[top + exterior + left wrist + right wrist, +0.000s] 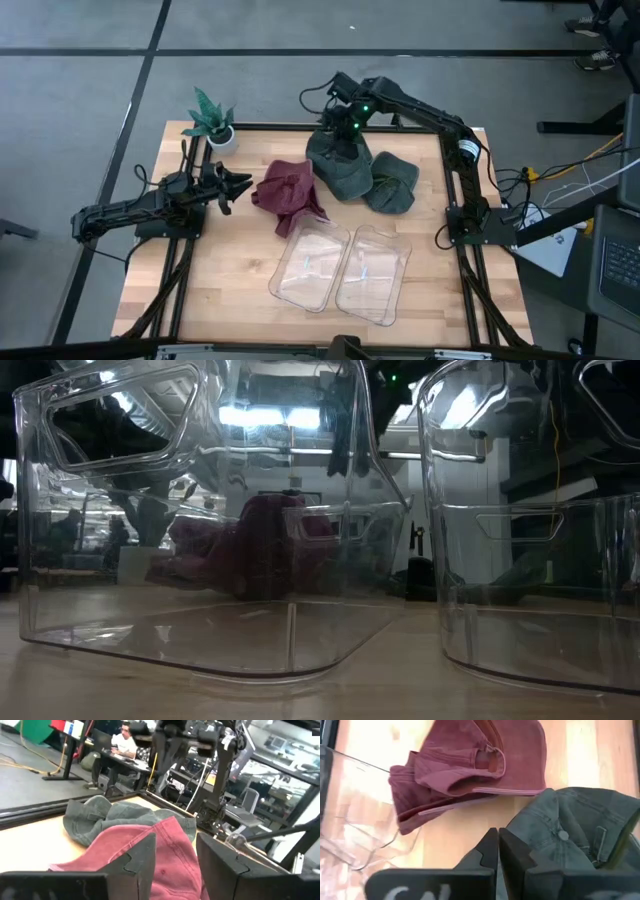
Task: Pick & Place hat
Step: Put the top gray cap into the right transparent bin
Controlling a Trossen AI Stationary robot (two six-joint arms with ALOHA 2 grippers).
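The hats lie toward the far half of the wooden table, three of them in a loose row. Starting at the left, a small potted plant stands at the far left corner. Just in front of it the left gripper is raised well above the table, its fingers parted with nothing between them, pointing at the maroon hat just beside it. That hat is crumpled on the wood, and its near edge reaches the far rim of the left clear bin.

Next along sits a grey-green hat, touching the maroon one. The right gripper stands directly over its crown; from its wrist the two fingers are pressed together, well above the fabric of this hat. A second grey-green hat lies against it on the right, showing a bit of yellow-green lining.

Nearer the front edge, the right clear bin sits beside the left one, a narrow gap between their sides.
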